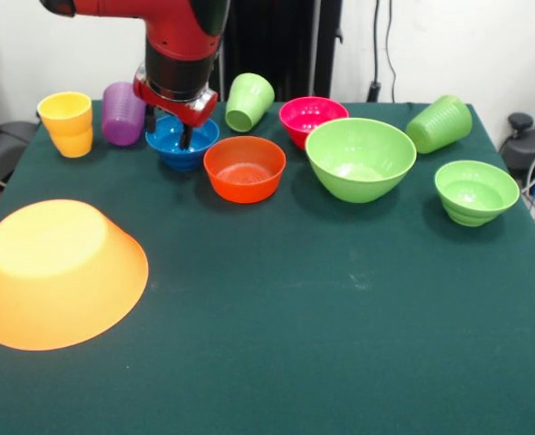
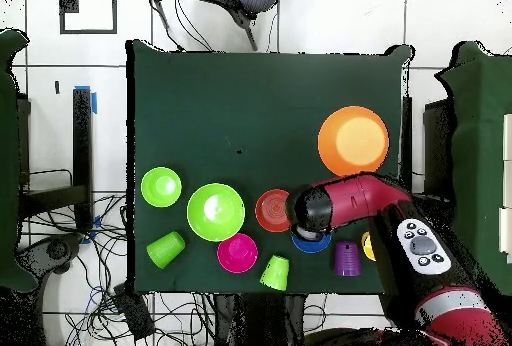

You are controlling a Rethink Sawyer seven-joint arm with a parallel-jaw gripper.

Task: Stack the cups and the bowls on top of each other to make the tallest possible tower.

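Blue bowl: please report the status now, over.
Gripper down in the blue bowl, jaws straddling its rim. Huge orange bowl upside down, alone at the table edge. Nothing stacked yet. Red-orange bowl close beside.

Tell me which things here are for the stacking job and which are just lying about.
For the job:
orange bowl, upside down
large green bowl
small green bowl
red-orange bowl
pink bowl
blue bowl, under the gripper
yellow cup
purple cup
two green cups, tipped over

Lying about:
cables on the floor
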